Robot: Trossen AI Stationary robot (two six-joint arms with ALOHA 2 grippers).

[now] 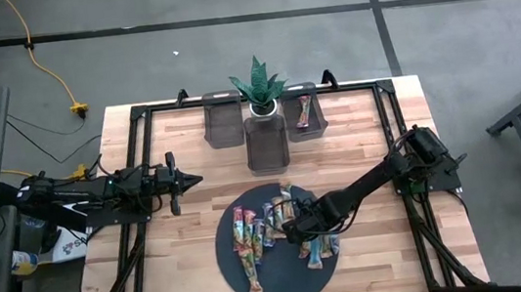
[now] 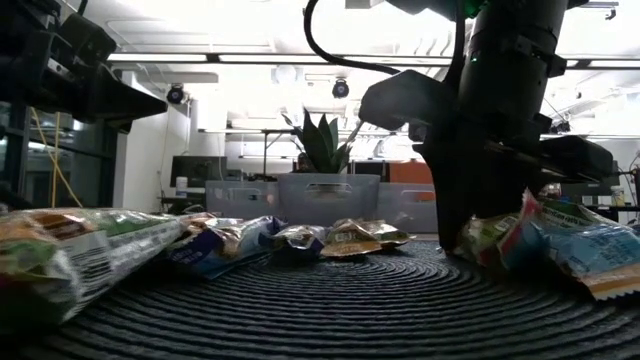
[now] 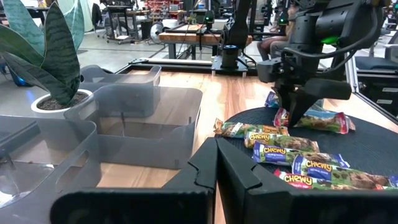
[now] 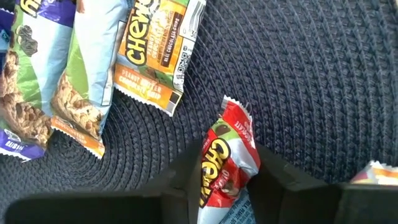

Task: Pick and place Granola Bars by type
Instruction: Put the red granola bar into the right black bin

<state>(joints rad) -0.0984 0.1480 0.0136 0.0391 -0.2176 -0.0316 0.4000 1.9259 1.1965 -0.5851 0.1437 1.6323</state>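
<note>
- The right gripper (image 1: pixel 297 228) is down on the dark round mat (image 1: pixel 230 262), its two fingers closed around a red-wrapped bar (image 4: pixel 225 167), which stands on edge between them just above the woven surface
- The biggest risk, as I judge it, is that the glossy wrapper slips: the fingers seem to pinch only the lower part of the bar, so it can tilt or slide out when the arm lifts
- A smaller risk is that the fingers drag a neighbour, because an orange-labelled bar (image 4: pixel 160 46) lies just beside them, and other Granola Bars (image 1: pixel 251 237) are spread close together on the mat
- One bar (image 1: pixel 305 111) is already in the right grey bin (image 1: pixel 316 118); a wrong bin would mix the types
- The right arm reaches in from the right table edge, wrist pointing steeply down
- The left gripper (image 1: pixel 186 181), fingers together and empty, waits level at the left side
</note>
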